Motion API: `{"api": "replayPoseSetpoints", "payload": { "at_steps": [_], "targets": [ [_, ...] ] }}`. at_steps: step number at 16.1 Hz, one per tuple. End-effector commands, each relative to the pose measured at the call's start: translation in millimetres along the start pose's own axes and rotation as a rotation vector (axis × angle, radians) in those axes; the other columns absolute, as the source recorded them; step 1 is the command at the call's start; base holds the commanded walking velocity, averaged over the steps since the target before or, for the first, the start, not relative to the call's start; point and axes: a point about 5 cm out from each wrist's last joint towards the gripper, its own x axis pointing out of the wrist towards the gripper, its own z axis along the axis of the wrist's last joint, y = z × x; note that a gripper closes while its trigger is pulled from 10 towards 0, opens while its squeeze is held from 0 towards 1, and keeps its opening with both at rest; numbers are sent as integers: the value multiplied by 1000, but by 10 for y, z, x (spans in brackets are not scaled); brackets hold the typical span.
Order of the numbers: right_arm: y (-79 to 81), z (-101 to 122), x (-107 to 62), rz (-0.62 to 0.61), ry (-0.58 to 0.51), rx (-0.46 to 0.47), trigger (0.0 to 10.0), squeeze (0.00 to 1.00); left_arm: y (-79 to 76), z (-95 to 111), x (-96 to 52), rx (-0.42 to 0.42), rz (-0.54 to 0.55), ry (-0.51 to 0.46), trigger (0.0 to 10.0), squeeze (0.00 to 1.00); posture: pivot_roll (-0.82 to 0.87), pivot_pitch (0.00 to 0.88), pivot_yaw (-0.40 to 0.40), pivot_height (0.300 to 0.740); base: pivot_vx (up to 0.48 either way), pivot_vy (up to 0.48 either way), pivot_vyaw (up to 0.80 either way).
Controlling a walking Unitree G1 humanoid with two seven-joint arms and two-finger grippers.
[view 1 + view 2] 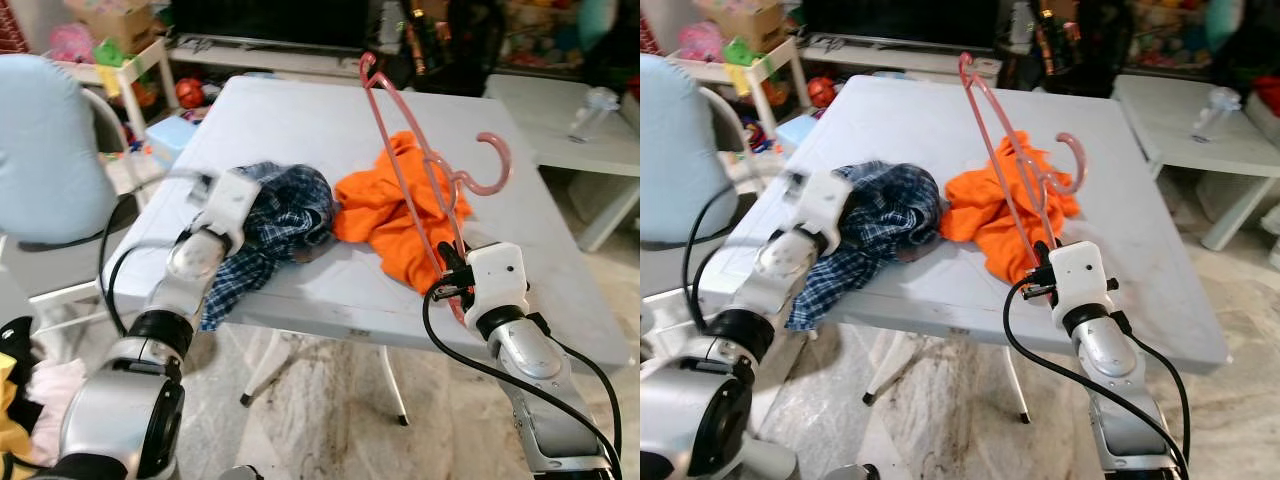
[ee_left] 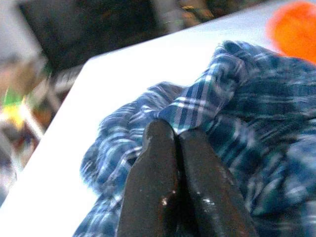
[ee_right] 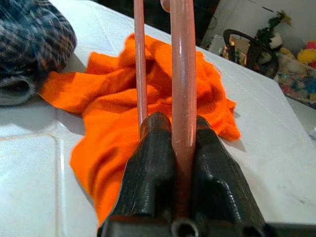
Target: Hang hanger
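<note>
- The right gripper (image 3: 180,136) has its two black fingers (image 3: 150,163) pressed against either side of one pink bar of the hanger (image 1: 420,160), so the bar runs straight up through the narrow gap between them.
- A second, thinner bar of the same hanger passes just beside the fingers on the outside, not clamped.
- From the head views, the hanger stands tilted above the right gripper (image 1: 447,262): its frame rises away from the fingers to a top corner over the far half of the table (image 1: 300,120), and its hook curls out to the robot's right, in the air above the table.
- Directly behind and under the held bar lies an orange cloth (image 3: 113,98), crumpled on the table; the lower part of the hanger crosses in front of it.
- The left gripper (image 2: 177,140) has its fingers (image 2: 148,187) shut together, tips meeting at a fold of a blue plaid shirt (image 2: 237,103); the fabric bunches right at the tips, but the fingers do not pinch it.
- In the head views, the left arm reaches over the near left edge of the table, with the plaid shirt (image 1: 280,215) heaped beside its wrist and one end drooping over the table edge.
- The plaid shirt and the orange cloth touch near the middle of the table.
- A pale blue chair back (image 1: 45,150) stands to the robot's left of the table.
</note>
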Motion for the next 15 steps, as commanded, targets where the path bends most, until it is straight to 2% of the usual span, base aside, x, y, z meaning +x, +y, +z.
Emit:
{"api": "replayPoseSetpoints", "payload": {
  "at_steps": [1,3,4,5,6,7,8,9,10,13,14,15],
  "targets": [
    [61,-30,4,39,23,10,10000,0,89,149,38,-119,52,-45,10000,1000,55,50,-38,740,0,0,0],
    [108,-16,13,68,17,6,10000,0,186,161,8,-301,81,-36,10000,1000,59,48,-37,740,0,0,0],
    [111,-23,10,72,18,4,10000,0,219,199,-24,-319,73,-50,10000,1000,65,49,-32,740,0,0,0],
    [108,-32,6,73,20,3,10000,0,242,240,-58,-312,68,-62,10000,1000,72,50,-25,740,0,0,0],
    [95,-56,-4,68,28,4,10000,0,271,451,-201,-240,66,-194,10000,1000,75,53,-15,740,0,0,0],
    [90,-66,-17,60,30,6,10000,0,212,626,-378,-176,63,-303,10000,1000,79,54,-12,740,0,0,0],
    [90,-67,-19,59,31,6,10000,0,186,634,-407,-178,60,-304,10000,1000,79,54,-12,740,0,0,0],
    [99,-76,-27,56,34,10,10000,0,83,580,-529,-245,69,-265,10000,1000,85,58,-11,740,0,0,0],
    [138,-84,-37,67,37,15,10000,0,-54,435,-736,-272,86,-209,10000,1000,90,62,-16,740,0,0,0],
    [145,-89,-39,77,38,14,10000,0,-118,272,-1049,-249,184,-133,10000,1000,100,71,-26,740,0,0,0],
    [134,-97,-38,79,41,12,10000,0,-122,175,-1144,-319,258,-66,10000,1000,104,74,-30,740,0,0,0],
    [131,-108,-31,80,45,12,10000,0,-138,131,-1234,-341,302,-15,10000,1000,106,75,-34,740,0,0,0]
  ]
}}
